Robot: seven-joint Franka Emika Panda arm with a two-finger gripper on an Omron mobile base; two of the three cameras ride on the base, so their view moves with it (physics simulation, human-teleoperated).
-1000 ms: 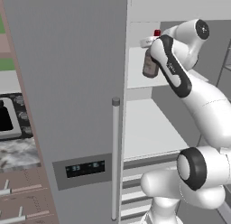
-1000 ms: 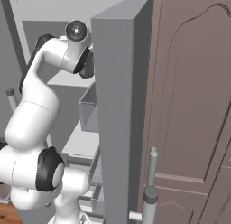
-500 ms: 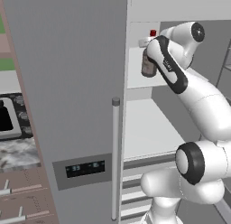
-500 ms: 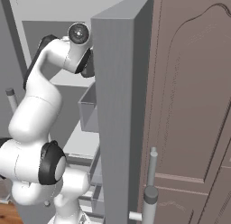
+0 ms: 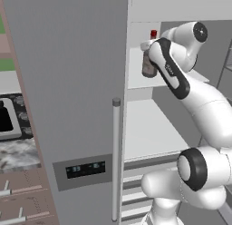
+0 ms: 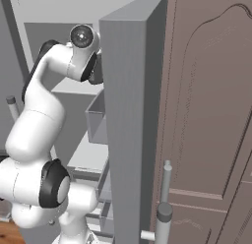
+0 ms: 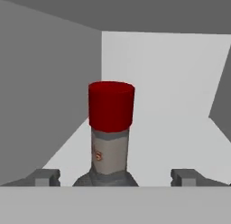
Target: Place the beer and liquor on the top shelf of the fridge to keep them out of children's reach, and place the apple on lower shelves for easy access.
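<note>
The arm reached up into the fridge (image 5: 81,83) toward one o'clock. The gripper (image 7: 115,178) stood spread wide around the upright liquor (image 7: 109,133) on the top shelf (image 5: 136,79), fingers (image 7: 45,177) clear of the glass.

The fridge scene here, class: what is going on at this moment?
A white robot arm reaches into the open fridge at its top shelf. The liquor, a grey bottle with a red cap, stands upright on that shelf. In the hand view the gripper sits around the bottle with its fingertips spread apart on either side, clear of the glass, so the bottle looks set down and let go. The white shelf below it is bare where it shows.
</note>
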